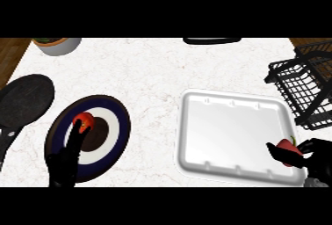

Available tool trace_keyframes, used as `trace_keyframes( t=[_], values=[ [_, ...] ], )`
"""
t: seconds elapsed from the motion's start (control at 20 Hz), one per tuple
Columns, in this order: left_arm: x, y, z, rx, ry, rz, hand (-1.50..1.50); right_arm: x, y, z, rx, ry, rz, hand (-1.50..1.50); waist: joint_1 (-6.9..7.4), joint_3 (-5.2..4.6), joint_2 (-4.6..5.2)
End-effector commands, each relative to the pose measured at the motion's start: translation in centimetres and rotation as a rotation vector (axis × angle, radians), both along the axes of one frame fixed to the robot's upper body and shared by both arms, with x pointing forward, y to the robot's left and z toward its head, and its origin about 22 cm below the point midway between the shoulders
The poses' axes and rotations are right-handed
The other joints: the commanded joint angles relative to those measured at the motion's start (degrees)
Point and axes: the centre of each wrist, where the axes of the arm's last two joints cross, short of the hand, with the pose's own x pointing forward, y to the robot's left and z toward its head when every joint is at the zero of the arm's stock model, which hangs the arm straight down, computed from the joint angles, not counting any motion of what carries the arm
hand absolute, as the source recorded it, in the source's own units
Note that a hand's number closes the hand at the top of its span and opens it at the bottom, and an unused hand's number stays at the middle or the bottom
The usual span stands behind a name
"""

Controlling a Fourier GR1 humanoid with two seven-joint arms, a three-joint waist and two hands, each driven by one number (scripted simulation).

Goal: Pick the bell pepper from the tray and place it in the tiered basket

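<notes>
Plainly, the red bell pepper (287, 148) is grasped in the curled fingers of the black right hand (316, 154) at the frame's lower right, over the right rim of the white rectangular foam tray (227, 132). The black wire tiered basket (304, 88) lies almost straight up-frame, near this hand. The left hand (65, 162) is closed around a small red tomato, well apart at lower left.

Bright, even light is falling on the white tabletop (162, 66) from above. The white tray (224, 132) is glowing pale and is throwing only a thin, soft grey shadow around its edge. The pan (26, 103), the left robot hand (65, 165) and the right robot hand (318, 156) are looking almost fully black. The red bell pepper (288, 147) is standing out brightly.
</notes>
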Motion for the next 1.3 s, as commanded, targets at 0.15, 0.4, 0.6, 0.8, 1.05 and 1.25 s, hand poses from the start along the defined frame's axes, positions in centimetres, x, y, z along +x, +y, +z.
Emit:
trace_keyframes(
  t=[0.15, 0.4, 0.6, 0.8, 1.05, 1.25],
  values=[
    [0.2, -0.1, 0.0, -0.002, 0.042, 0.000, 0.00, -3.3, -1.1, 10.6, -0.034, -0.352, -0.280, 1.50, 1.59, -0.35, 0.31],
    [0.6, 0.6, 0.0, -0.015, 0.047, -0.030, 0.00, -7.7, 1.2, 17.0, -0.254, -0.419, -0.265, 1.50, 2.51, -0.42, 0.53],
    [0.7, -1.6, -0.9, 0.005, 0.047, -0.048, 0.00, -7.8, 2.2, 20.0, -0.290, -0.393, -0.275, 1.50, 3.75, -0.36, 0.83],
    [1.1, -1.3, -0.8, -0.021, 0.062, -0.057, 0.00, -5.9, 1.2, 22.2, -0.318, -0.387, -0.261, 1.50, 3.80, -0.30, 0.82],
    [0.9, -0.8, -1.2, 0.009, 0.046, -0.057, 0.00, -2.8, -0.7, 25.1, -0.289, -0.396, -0.300, 1.50, 4.06, -0.35, 0.84],
    [1.6, 0.4, -0.8, -0.008, 0.050, -0.048, 0.00, -0.1, -4.8, 26.0, -0.268, -0.399, -0.315, 1.50, 4.09, -0.26, 1.03]
  ],
)
